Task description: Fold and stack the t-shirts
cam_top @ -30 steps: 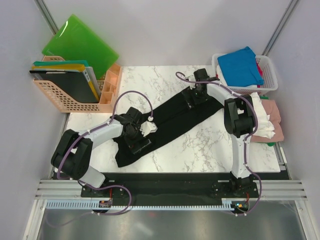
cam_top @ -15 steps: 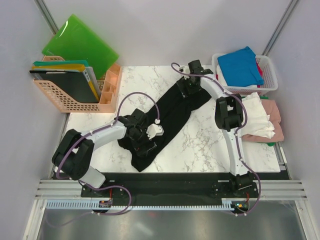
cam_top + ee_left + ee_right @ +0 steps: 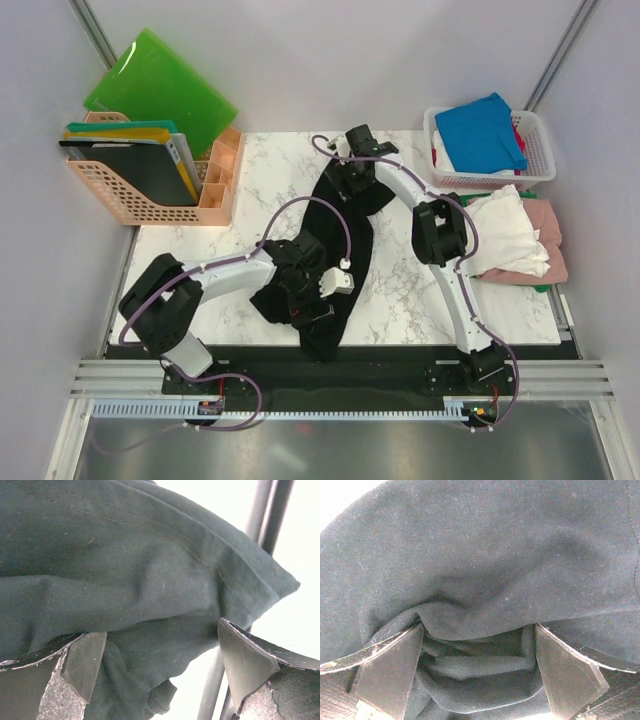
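The black t-shirt (image 3: 347, 243) lies as a long, narrow bundle running from the back middle of the marble table (image 3: 420, 290) to its front edge, where the lower end hangs over. My right gripper (image 3: 352, 182) is on its far end, and my left gripper (image 3: 318, 292) is on its near end. In the left wrist view my left gripper (image 3: 157, 635) stands wide open with black cloth (image 3: 130, 570) bunched between and above the fingers. In the right wrist view my right gripper (image 3: 477, 630) is also wide open, with folds of the black shirt (image 3: 480, 555) between them.
A white basket (image 3: 541, 128) at the back right holds a blue t-shirt (image 3: 482, 130). A white t-shirt (image 3: 510, 236) and a pink one (image 3: 551, 215) are heaped at the right edge. Green boards (image 3: 160, 85) and an orange file rack (image 3: 140, 200) stand at the back left.
The right gripper has moved left along the back and the left gripper right toward the front. The black shirt has swung with them from a diagonal to nearly front-to-back.
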You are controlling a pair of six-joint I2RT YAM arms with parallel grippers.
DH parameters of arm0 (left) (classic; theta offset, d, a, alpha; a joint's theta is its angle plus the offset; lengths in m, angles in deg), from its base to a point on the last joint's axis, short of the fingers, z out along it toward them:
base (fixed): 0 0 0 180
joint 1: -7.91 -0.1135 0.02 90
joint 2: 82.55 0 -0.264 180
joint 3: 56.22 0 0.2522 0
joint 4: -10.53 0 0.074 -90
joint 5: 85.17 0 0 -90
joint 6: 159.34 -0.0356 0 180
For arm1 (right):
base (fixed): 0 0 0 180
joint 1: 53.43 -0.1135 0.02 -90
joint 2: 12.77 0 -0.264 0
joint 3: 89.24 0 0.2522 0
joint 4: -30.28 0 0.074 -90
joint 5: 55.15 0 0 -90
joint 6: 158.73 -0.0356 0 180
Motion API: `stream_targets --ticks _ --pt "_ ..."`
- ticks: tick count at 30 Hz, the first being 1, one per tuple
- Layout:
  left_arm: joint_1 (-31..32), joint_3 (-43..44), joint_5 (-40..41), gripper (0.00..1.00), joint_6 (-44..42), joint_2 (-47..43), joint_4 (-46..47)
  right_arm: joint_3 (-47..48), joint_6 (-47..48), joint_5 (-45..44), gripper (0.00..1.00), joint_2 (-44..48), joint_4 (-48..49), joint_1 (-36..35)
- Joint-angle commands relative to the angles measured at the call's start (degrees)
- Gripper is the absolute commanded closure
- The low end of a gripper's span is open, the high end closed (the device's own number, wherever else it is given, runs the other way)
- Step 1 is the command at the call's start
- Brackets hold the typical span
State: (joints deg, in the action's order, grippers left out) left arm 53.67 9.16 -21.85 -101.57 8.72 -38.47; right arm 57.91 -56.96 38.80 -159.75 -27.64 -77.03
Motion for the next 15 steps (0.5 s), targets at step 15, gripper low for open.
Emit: stream_targets --ticks 15 --pt "4.6 5.8 -4.8 0.0 -1.9 8.2 -2.8 0.0 4.0 -3.2 0.02 -1.6 -3.4 -5.1"
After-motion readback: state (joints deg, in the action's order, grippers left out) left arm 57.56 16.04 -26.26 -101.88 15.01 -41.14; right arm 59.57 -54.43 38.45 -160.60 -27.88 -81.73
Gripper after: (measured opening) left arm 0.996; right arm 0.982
